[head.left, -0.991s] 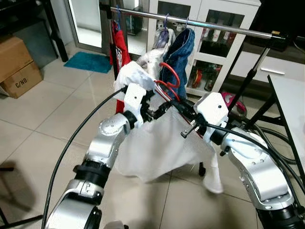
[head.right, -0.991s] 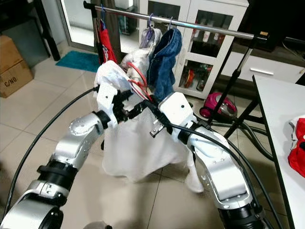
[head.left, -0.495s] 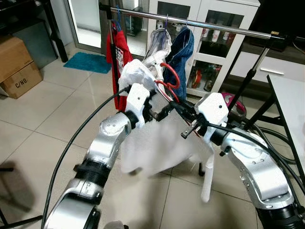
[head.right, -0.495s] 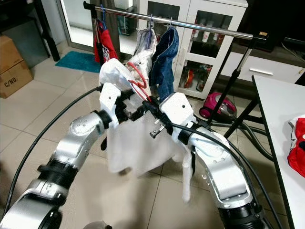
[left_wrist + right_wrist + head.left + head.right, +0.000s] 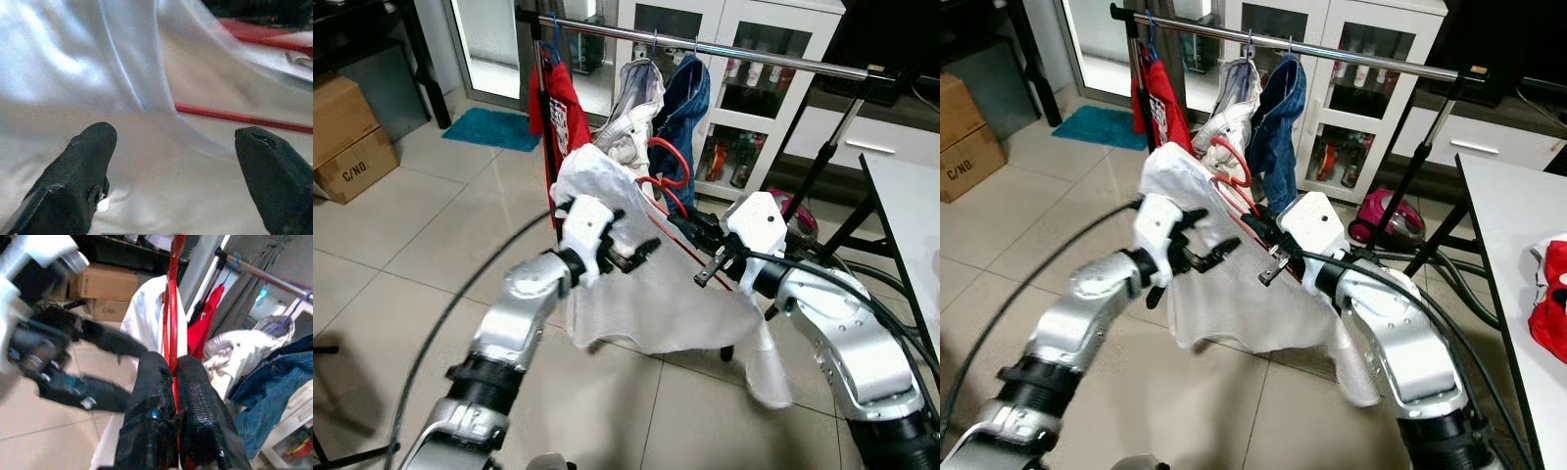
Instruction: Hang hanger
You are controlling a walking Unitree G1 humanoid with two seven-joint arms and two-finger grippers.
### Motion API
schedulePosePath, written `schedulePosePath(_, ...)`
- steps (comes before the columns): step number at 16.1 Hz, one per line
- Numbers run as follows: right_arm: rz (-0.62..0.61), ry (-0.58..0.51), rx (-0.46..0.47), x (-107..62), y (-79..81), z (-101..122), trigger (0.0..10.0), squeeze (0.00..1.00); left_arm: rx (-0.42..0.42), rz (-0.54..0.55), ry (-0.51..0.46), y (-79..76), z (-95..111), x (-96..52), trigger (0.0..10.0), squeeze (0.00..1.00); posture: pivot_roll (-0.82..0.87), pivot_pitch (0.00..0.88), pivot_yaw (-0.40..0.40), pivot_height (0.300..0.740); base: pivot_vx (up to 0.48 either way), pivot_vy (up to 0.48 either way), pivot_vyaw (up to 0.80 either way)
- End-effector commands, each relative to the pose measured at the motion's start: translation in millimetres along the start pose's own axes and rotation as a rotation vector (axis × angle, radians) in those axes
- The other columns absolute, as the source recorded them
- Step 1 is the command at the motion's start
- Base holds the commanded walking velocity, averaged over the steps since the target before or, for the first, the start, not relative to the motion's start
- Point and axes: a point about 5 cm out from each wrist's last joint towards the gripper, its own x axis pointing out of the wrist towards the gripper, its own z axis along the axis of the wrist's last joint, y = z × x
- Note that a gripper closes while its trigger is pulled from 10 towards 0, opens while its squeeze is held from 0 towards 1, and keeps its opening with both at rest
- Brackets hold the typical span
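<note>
1. The red hanger (image 5: 668, 176) is held up in front of the robot, below the clothes rail (image 5: 724, 51), with a white garment (image 5: 656, 294) draped on it.
2. The right gripper (image 5: 172, 377) is seen with its jaws clenched on the thin red bar of the hanger, as in the earlier frames.
3. The left gripper (image 5: 176, 161) is seen with its jaws released and spread apart, the white cloth and a red bar of the hanger lying just beyond the fingertips (image 5: 98, 134).
4. A second ago the left gripper was pressed into the bunched cloth at the hanger; it has since been drawn back and slightly lower, apart from the hanger.
5. The garment, bunched and swinging half a second ago, is now spread wider, and one corner hangs low beneath the right arm.
6. The hook of the hanger has been lowered slightly away from the rail and is not yet over it.
7. A red shirt (image 5: 558, 103), a pale garment (image 5: 631, 108) and a blue denim garment (image 5: 687, 98) are hung on the rail as before.
</note>
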Motion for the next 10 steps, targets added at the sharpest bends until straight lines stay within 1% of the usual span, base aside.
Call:
schedulePosePath(1, -0.021, -0.015, 0.007, -0.6, -10.6, 4, 0.0, 0.0, -0.003, -0.026, -0.044, -4.8, 11, -2.7, 10.0, 1.0, -0.02, 0.0, -0.073, 0.74, 0.0, 0.0, 0.0)
schedulePosePath(3, -0.02, -0.006, 0.023, 1.4, -13.1, 1, 0.0, 0.0, -0.02, -0.04, -0.089, -10.3, 20, -8.2, 10.0, 1.0, -0.02, 0.0, -0.076, 0.74, 0.0, 0.0, 0.0)
schedulePosePath(4, -0.007, -0.003, 0.022, 2.7, -13.0, 1, 0.0, 0.0, -0.03, -0.031, -0.096, -12.8, 22, -9.1, 10.0, 1.0, -0.01, 0.0, -0.08, 0.74, 0.0, 0.0, 0.0)
schedulePosePath(5, 0.009, -0.016, 0.026, 4.4, -11.7, 3, 0.0, 0.0, -0.03, -0.002, -0.081, -10.9, 19, -6.6, 10.0, 1.0, -0.01, 0.0, -0.092, 0.74, 0.0, 0.0, 0.0)
schedulePosePath(7, 0.041, -0.04, 0.03, 6.6, -8.9, 8, 0.0, 0.0, -0.031, 0.055, -0.06, -3.8, 15, -1.8, 10.0, 1.0, -0.01, 0.0, -0.093, 0.74, 0.0, 0.0, 0.0)
schedulePosePath(9, 0.08, -0.06, 0.034, 7.2, -6.4, 11, 0.0, 0.0, -0.019, 0.172, -0.039, 10.1, 16, 2.3, 10.0, 1.0, -0.02, 0.0, -0.092, 0.74, 0.0, 0.0, 0.0)
schedulePosePath(10, 0.093, -0.072, 0.044, 6.3, -6.3, 13, 0.0, 0.0, -0.018, 0.2, -0.034, 13.1, 17, 3.4, 10.0, 1.0, -0.02, 0.0, -0.089, 0.74, 0.0, 0.0, 0.0)
